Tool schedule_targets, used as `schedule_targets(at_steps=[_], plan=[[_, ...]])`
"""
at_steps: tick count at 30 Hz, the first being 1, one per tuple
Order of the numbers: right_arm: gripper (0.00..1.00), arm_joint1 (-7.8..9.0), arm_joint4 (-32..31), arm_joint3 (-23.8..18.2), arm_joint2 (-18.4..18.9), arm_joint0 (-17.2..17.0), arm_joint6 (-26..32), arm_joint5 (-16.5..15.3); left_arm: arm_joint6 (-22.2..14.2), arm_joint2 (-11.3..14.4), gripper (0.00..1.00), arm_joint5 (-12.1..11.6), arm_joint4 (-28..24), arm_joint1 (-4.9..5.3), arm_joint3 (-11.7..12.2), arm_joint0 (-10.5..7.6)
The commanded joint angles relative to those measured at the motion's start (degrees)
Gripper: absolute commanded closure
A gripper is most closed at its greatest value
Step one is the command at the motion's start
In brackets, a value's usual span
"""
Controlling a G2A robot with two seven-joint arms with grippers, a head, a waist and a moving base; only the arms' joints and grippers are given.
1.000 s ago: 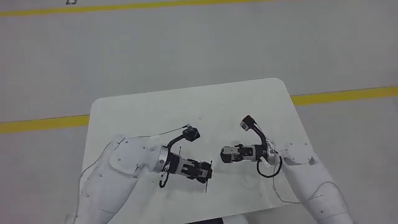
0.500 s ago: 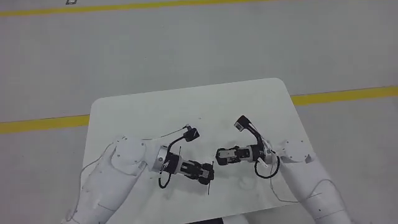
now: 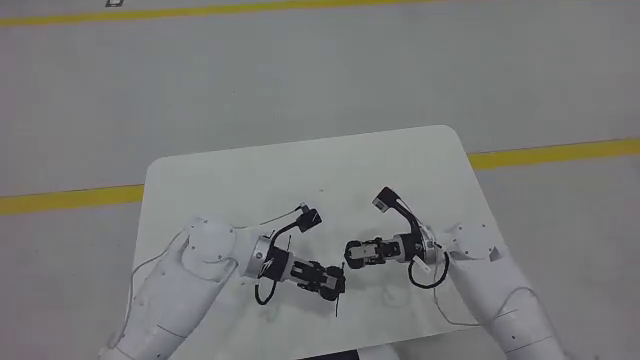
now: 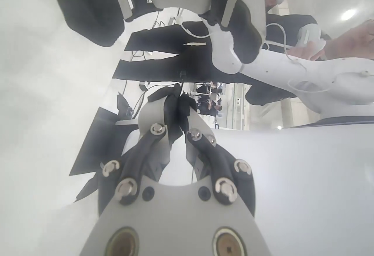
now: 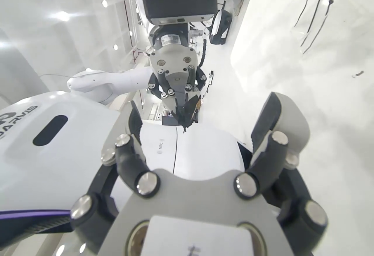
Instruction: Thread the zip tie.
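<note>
A thin black zip tie (image 3: 338, 303) is pinched upright in my left gripper (image 3: 334, 278), which hovers over the near middle of the white table (image 3: 400, 160). In the left wrist view its black fingertips (image 4: 171, 106) press together on the tie. My right gripper (image 3: 351, 253) sits just right of it, facing it, open with nothing between its pads. The right wrist view has those open fingers (image 5: 270, 119) in front, and beyond them the left gripper (image 5: 183, 115) with the tie's end (image 5: 184, 127) poking out toward them.
A clear bag with several spare black zip ties (image 5: 314, 13) lies on the table beside the left arm, and a small black piece (image 5: 358, 73) rests near it. A person holding hand controllers (image 4: 306, 40) stands beyond the right arm.
The right gripper has moved left, closing the gap to the left gripper. The left gripper has drifted slightly toward the near edge, still holding the tie.
</note>
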Motion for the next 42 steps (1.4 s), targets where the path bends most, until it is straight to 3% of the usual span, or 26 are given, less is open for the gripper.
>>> schedule_targets(at_steps=[1,10,16,30,42], plan=[[0.53,-0.01,-0.15,-0.16,-0.24,0.13,0.08,0.0,0.04,0.67,1.0,0.24,-1.01,0.31,0.38,-0.47],[0.84,0.6,-0.37,-1.14,-1.43,0.58,0.08,0.0,0.04,3.14,1.0,0.93,-7.55,1.69,2.68,-2.27],[0.91,1.05,-0.18,-1.36,-2.01,0.81,0.08,0.0,0.04,4.3,1.0,0.7,-9.57,2.5,4.14,-3.5],[0.74,2.16,1.36,-2.43,-2.77,0.45,0.08,0.0,1.54,6.38,1.0,1.09,-9.96,3.38,5.01,-4.85],[0.81,2.46,1.43,-1.76,-3.61,0.87,0.08,0.0,2.08,9.0,1.0,1.03,-10.93,3.66,6.78,-6.51]])
